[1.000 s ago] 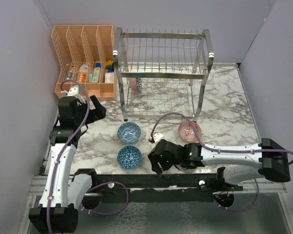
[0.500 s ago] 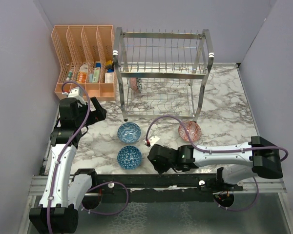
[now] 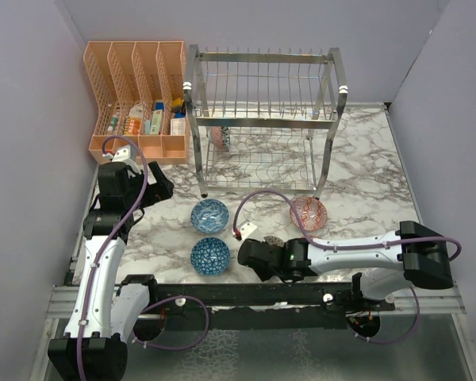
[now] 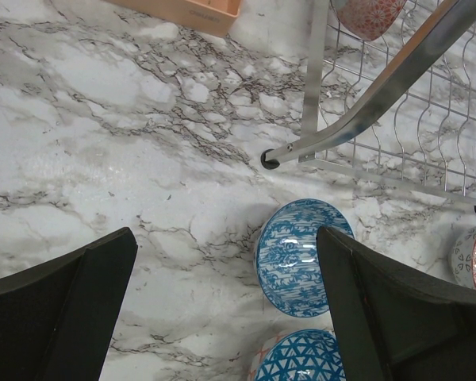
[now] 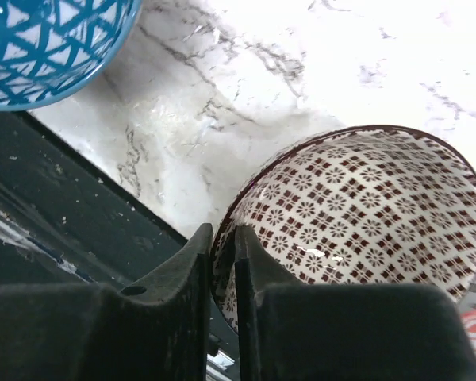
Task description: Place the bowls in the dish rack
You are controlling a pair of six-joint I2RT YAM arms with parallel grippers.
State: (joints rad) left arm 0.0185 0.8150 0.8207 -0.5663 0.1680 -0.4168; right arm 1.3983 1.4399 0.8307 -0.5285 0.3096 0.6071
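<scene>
Bowl in dark brown and white (image 5: 357, 214), round, its star-patterned inside turned toward the wrist camera, sits at the table's near edge with its rim pinched by the right claw (image 5: 222, 242). The table (image 3: 365, 175) is grey-veined white marble, with lilac walls (image 3: 32, 95) around it. The left claw (image 4: 226, 234) hangs spread near a blue bowl (image 4: 301, 254) beside the dish rack (image 3: 262, 119).

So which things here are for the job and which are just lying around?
For the job: dish rack, blue banded bowl, blue triangle bowl, pink-red bowl, dark-and-white bowl, bowl in the rack.
Just lying about: orange file organizer, boxes inside it.
</scene>
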